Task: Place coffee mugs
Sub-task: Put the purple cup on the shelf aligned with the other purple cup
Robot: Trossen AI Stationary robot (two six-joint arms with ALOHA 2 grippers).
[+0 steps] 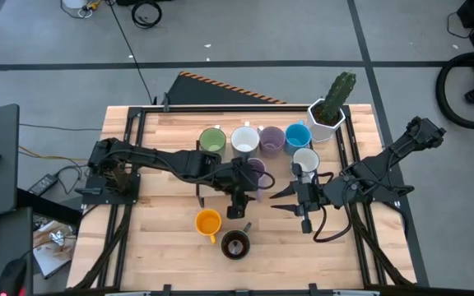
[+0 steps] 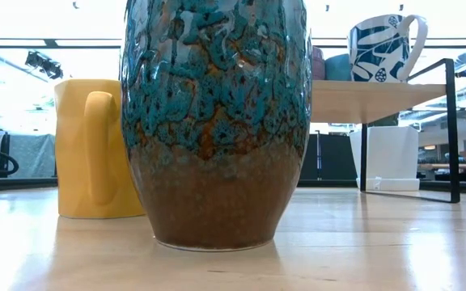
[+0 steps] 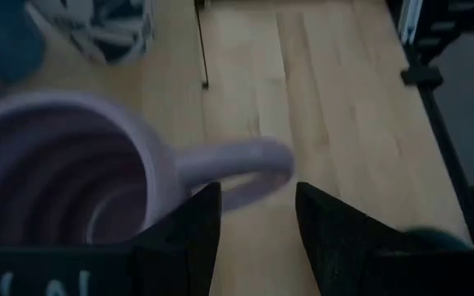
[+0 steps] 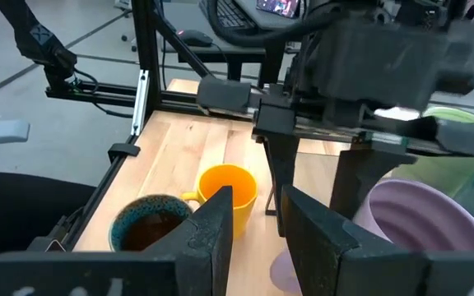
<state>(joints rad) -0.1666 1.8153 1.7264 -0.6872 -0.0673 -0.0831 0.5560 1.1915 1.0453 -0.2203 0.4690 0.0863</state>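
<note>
From above we see the left claw point(image 1: 239, 200) at mid-bench, fingers narrowly parted, hovering just beside a lavender ceramic mug point(image 1: 256, 171). The right claw point(image 1: 285, 200) sits near it, fingers mostly closed and empty. Behind them 5 mugs stand in a row: green mug point(image 1: 212, 140), white mug point(image 1: 244, 139), second lavender mug point(image 1: 271, 139), blue mug point(image 1: 298, 136), and a white-grey mug point(image 1: 306, 160) slightly forward. A white hexagonal pot with a cactus point(image 1: 329, 111) stands at the far right corner of the wooden bench point(image 1: 163, 230).

At table height the teal-and-brown glazed mug point(image 2: 215, 121) fills our frame, the orange mug point(image 2: 95, 149) beside it.

Past the left wrist, the fingers point(image 3: 189, 234) flank the lavender mug's handle point(image 3: 237, 164) without touching.

Past the right wrist, we see the orange and teal-and-brown mugs beyond.
</note>
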